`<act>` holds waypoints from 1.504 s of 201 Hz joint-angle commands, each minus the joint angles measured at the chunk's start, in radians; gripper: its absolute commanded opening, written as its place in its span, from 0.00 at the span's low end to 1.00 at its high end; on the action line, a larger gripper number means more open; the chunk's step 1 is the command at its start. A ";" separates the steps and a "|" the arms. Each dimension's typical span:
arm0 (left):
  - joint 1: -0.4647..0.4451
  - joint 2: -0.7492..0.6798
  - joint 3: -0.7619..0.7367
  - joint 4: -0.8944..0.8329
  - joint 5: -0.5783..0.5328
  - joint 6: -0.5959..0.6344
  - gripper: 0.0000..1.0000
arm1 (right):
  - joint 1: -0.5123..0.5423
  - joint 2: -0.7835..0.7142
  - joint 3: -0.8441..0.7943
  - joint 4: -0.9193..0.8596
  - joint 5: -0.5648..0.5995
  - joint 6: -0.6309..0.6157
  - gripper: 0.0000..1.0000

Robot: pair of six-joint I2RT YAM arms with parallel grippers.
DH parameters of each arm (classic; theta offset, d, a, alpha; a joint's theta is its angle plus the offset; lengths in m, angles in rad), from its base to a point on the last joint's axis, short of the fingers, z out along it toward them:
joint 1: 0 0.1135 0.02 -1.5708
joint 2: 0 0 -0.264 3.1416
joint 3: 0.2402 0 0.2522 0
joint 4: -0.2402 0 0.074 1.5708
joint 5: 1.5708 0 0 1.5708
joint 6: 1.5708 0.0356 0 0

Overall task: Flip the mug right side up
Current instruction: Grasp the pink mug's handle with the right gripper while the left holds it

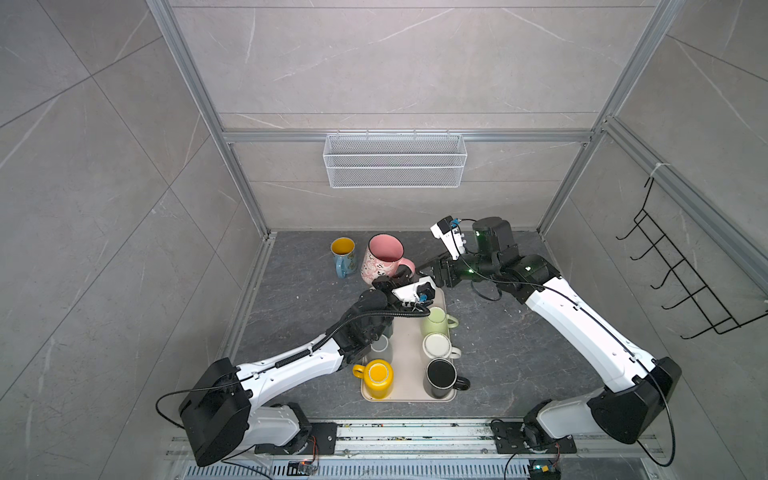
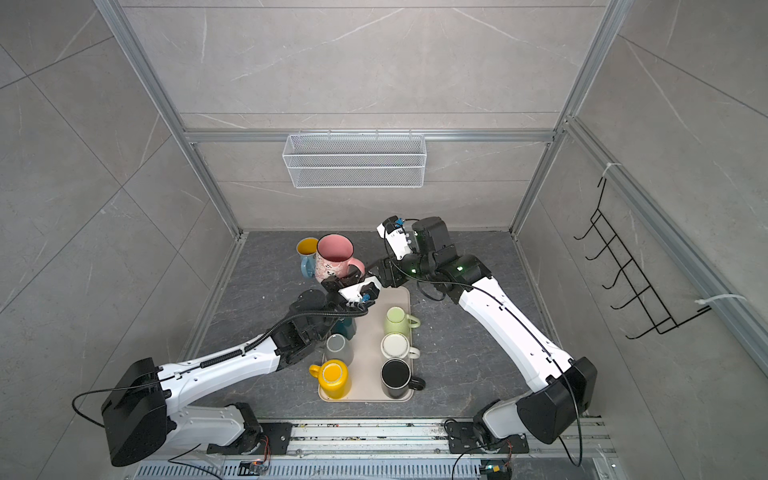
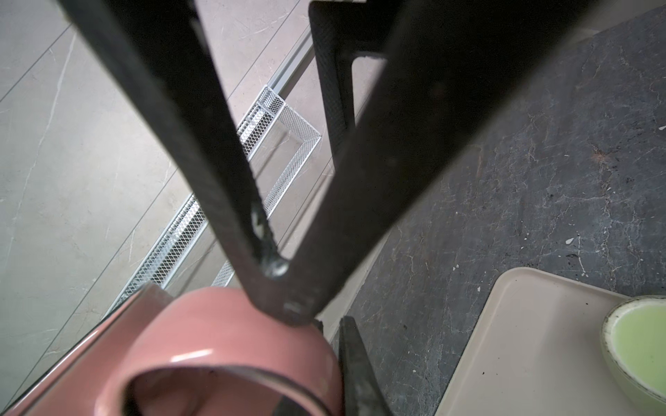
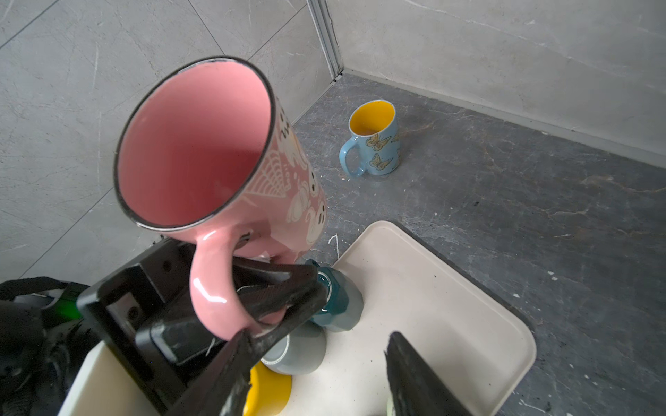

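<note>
We see the tall pink mug with white pictures [image 4: 201, 151] with its open mouth facing up, a bit tilted. The left pincer [image 3: 286, 295] is squeezed shut on the mug's pink loop handle [image 4: 209, 288], so the mug sits right at the tip of that pincer. The right pincer [image 4: 319, 335] is open and holds nothing. It hangs just beside the left pincer.

We think the hard part is done: the mug is right side up. What is left is to set it down flat on the dark grey stone table [image 1: 498, 353] and let go.

Past the left pincer, on the far side of the pink mug, a blue mug with butterflies and a yellow inside [image 1: 344, 257] stands upright. Below the right pincer lies the cream plastic tray [image 1: 409, 374] with more mugs on it.

We cannot see the pink mug's bottom. The handle and left pincer hide it, so we cannot tell if it touches the table. In both top views the left arm [image 1: 291, 365] partly covers a teal mug [image 4: 338, 306] on the tray. In the left wrist view the pink mug is cut off and blurry.
</note>
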 commanded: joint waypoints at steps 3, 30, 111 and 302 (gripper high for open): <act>-0.024 0.006 0.004 0.075 0.001 0.128 0.00 | 0.041 -0.009 0.057 0.018 -0.021 -0.001 0.61; -0.025 -0.004 -0.008 0.080 -0.003 0.128 0.00 | 0.041 -0.012 0.069 0.015 0.009 -0.001 0.61; -0.026 0.020 -0.004 0.148 -0.025 0.162 0.00 | 0.042 0.050 0.114 -0.092 -0.097 -0.015 0.54; -0.039 0.037 0.032 0.190 0.004 0.122 0.00 | 0.050 0.132 0.119 -0.163 -0.032 -0.015 0.36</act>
